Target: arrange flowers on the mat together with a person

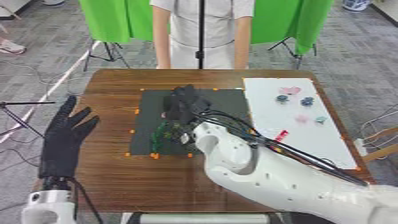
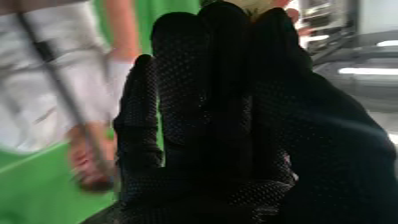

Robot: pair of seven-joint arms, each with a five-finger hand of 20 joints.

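Observation:
Over the upper part of the dark mat is my right hand, hiding part of it. In the right wrist view, my right hand has its thumb against its fingers, pinching a pale yellowish flower with pinkish parts by the tips. Green stems lie on the mat's lower left. On the white sheet are a pink flower, dark blue flowers, a light pink one and a teal one. My left hand has straight fingers at the table's left edge.
A small red object lies on the white sheet beside my right forearm. My right arm crosses the lower right of the brown table. Behind the far edge stands a person, with a dark upright pole before them.

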